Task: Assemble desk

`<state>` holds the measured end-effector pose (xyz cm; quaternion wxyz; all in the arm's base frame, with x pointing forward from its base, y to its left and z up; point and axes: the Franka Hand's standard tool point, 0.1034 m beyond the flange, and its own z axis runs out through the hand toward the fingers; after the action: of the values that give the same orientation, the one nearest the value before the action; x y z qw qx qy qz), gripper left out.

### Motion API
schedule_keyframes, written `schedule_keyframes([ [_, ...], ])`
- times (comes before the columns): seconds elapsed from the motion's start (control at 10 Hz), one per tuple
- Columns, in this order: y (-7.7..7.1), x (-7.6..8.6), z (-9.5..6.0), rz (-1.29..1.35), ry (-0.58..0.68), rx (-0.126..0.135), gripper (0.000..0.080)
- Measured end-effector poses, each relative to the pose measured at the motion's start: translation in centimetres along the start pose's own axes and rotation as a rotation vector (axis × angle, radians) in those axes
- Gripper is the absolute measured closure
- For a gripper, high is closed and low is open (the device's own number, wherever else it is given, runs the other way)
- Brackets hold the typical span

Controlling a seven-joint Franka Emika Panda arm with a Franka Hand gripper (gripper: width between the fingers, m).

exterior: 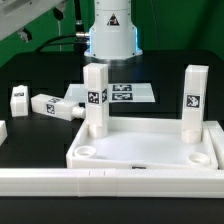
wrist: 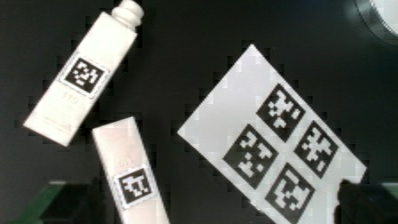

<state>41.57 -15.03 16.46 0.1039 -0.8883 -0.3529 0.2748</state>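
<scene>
- Desk's white plastic tray top (exterior: 150, 152) carries two upright white post legs (exterior: 95, 98) (exterior: 193, 100) bearing black-and-white square tags (exterior: 96, 98).
- We see the two-finger gripper (wrist: 214, 198) spread wide, empty.

Overall level: bright and even in the exterior view, dimmer and flatter in the wrist view.
Source: no lamp in view; top faces are lit brightest, so light falls from above.
Exposure: desk top (exterior: 150, 148) and rail (exterior: 110, 182) nearly washed out, their edges merging; black table (exterior: 30, 130) swallows detail.
Shadows: soft grey shading inside the tray rim and around the upright legs (exterior: 96, 98).
Glare: robot base (exterior: 110, 30) shines pale blue-white.
Sharpness, exterior view: coarse, blocky.
Sharpness, wrist view: marker board (wrist: 285, 130) and loose legs (wrist: 89, 75) soft-edged.
</scene>
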Motion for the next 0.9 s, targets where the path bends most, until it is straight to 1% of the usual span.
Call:
schedule_keyframes([
  [0.1,0.0,0.0,0.1,0.096,0.002,0.002,0.015],
  [0.2,0.7,-0.2,0.0,0.247,0.033,-0.015,0.015],
  [0.3,0.7,-0.6,-0.2,0.467,0.054,-0.018,0.015],
  [0.4,0.2,-0.5,-0.1,0.579,0.089,-0.017,0.015],
  [0.5,0.0,0.1,0.2,0.608,0.152,-0.009,0.015],
  [0.6,-0.4,0.7,0.9,0.64,0.207,0.006,0.015],
  [0.7,-0.7,1.1,1.1,0.68,0.212,0.008,0.015],
  [0.9,-0.7,1.1,1.1,0.717,0.209,0.012,0.015],
])
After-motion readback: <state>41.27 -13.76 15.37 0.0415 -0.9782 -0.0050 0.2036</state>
